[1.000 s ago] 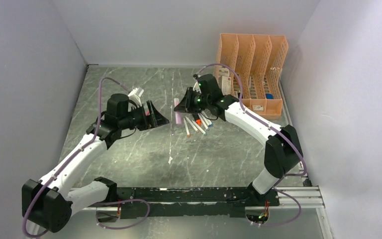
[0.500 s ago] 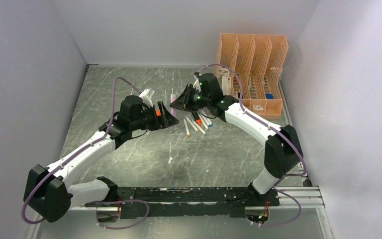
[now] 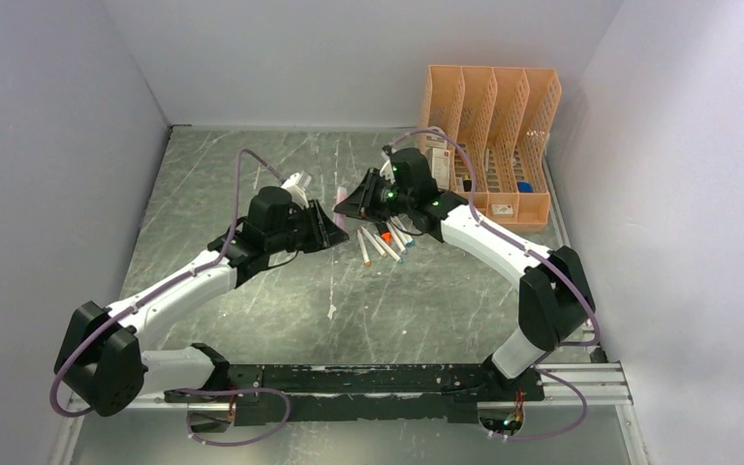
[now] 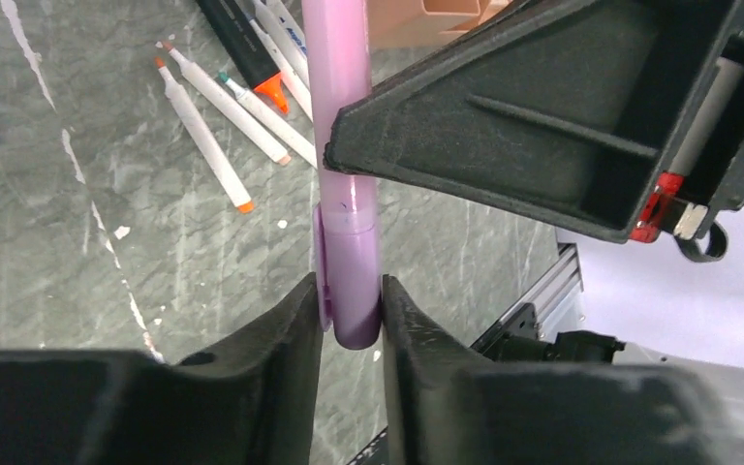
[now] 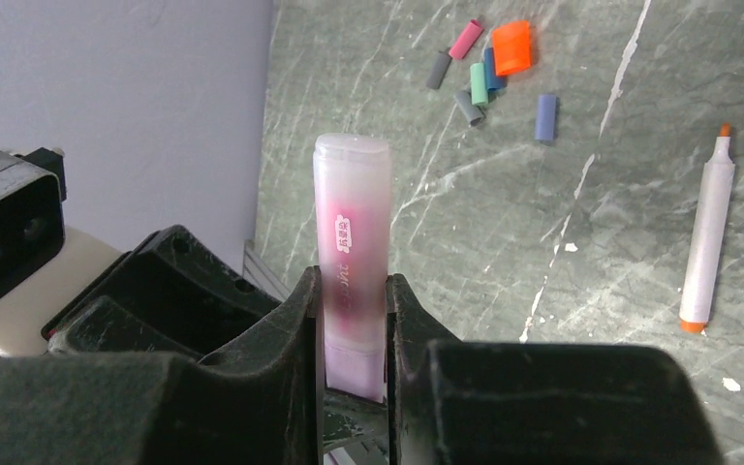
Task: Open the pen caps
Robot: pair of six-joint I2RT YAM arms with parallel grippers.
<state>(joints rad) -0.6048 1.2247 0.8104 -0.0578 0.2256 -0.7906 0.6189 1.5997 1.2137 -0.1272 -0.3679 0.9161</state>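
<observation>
A pink-purple highlighter (image 3: pixel 341 213) hangs in the air between both grippers. My left gripper (image 4: pixel 349 293) is shut on its purple pen cap (image 4: pixel 350 281), one finger touching each side. My right gripper (image 5: pixel 353 283) is shut on the pink barrel (image 5: pixel 352 223), whose clear end points away. In the top view the left gripper (image 3: pixel 332 226) and right gripper (image 3: pixel 356 204) nearly touch. Other pens (image 3: pixel 384 242) lie in a pile on the table below the right gripper; several are white with bare orange tips (image 4: pixel 208 131). Several loose pen caps (image 5: pixel 487 66) lie together on the table.
An orange file organizer (image 3: pixel 492 136) stands at the back right with small items in it. A black marker with an orange end (image 4: pixel 244 50) lies among the pens. A small white scrap (image 3: pixel 331 311) lies mid-table. Grey walls close in on both sides.
My left arm has swung right to the highlighter in the right gripper, and its jaws have closed from wide open onto the purple end. The right gripper has barely moved.
</observation>
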